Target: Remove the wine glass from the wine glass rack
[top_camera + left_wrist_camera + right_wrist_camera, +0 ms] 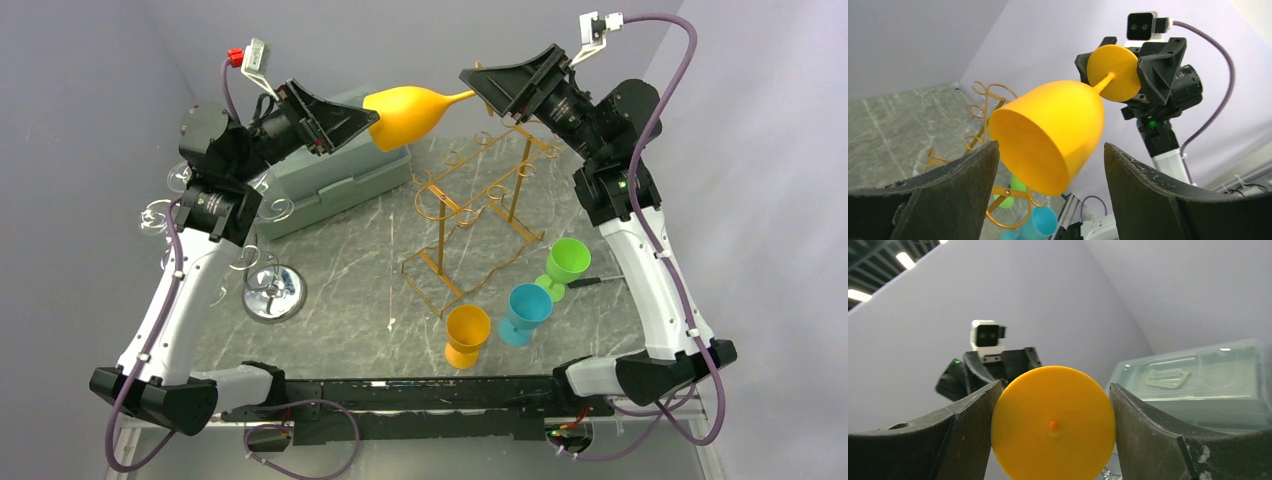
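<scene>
Right jaws: clamped on the foot of the wine glass [410,112]. In the right wrist view the yellow disc sits edge to edge btwn both fingers [968,415], no gap either side. That grip alone carries the glass.

Left jaws: apart, bracketing the bowl's open end. In the left wrist view a sliver of background shows btwn the bowl and one finger [1148,190], so read them as not clamped yet.

Glass itself: up in the air, lying approx. level, stem spanning btwn the two arms, foot toward the right arm, mouth toward the left. It's above the far end of the wine glass rack [470,215] and apart from its curled hooks, so it's already off the rack.

Step in hand, as you should judge it: a mid-air handover, right to left.

Next move calls for:
- left jaws closing on the bowl, squarely and softly; it's a wide, smooth curve and could squirt out if pinched near the rim
- right jaws letting go only once the left grip is firm
- backing the right arm off along the stem line, so the foot isn't snagged

Further out on the desk [340,270]: three goblets near the rack's front, orange [467,335], blue [524,312], green [568,265]. Chrome stand [272,293] by the left arm, grey-green box [330,180] behind it. Keep the bowl high over the hooks when you swing it.
</scene>
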You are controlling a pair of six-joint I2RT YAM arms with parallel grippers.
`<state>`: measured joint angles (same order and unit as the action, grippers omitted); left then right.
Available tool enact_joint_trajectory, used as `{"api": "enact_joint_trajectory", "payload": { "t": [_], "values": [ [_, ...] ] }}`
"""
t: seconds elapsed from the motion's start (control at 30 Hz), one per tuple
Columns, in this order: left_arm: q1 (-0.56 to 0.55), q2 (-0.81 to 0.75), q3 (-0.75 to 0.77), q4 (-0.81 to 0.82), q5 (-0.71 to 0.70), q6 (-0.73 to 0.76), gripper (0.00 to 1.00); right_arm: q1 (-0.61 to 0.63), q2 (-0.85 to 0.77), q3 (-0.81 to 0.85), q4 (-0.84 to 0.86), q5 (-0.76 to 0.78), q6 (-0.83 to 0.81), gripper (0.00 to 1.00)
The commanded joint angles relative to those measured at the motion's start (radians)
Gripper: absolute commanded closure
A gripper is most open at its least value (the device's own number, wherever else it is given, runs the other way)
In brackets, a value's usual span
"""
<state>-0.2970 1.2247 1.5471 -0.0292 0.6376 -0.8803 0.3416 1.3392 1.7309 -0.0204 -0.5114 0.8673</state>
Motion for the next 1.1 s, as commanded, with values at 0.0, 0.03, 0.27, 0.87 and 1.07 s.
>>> {"api": "enact_joint_trajectory", "payload": {
  "t": [0.0,0.03,0.27,0.87,1.07],
  "values": [
    [0.015,-0.017,-0.024,0.217,0.106,-0.161,0.20,-0.003,-0.003,-0.006,0.172,-0.081,0.117,0.46],
    [0.017,-0.020,-0.034,0.248,0.115,-0.185,0.21,-0.004,0.002,-0.008,0.187,-0.089,0.130,0.46],
    [0.018,-0.012,-0.084,0.480,0.182,-0.391,0.39,-0.006,0.033,-0.064,0.342,-0.146,0.232,0.45],
    [0.018,-0.121,0.142,-0.320,0.193,-0.025,1.00,0.000,-0.059,-0.161,0.058,-0.045,-0.004,0.01],
    [0.003,-0.167,0.249,-0.768,0.101,0.218,1.00,0.002,-0.117,-0.132,-0.230,0.130,-0.178,0.00]
  ]
}}
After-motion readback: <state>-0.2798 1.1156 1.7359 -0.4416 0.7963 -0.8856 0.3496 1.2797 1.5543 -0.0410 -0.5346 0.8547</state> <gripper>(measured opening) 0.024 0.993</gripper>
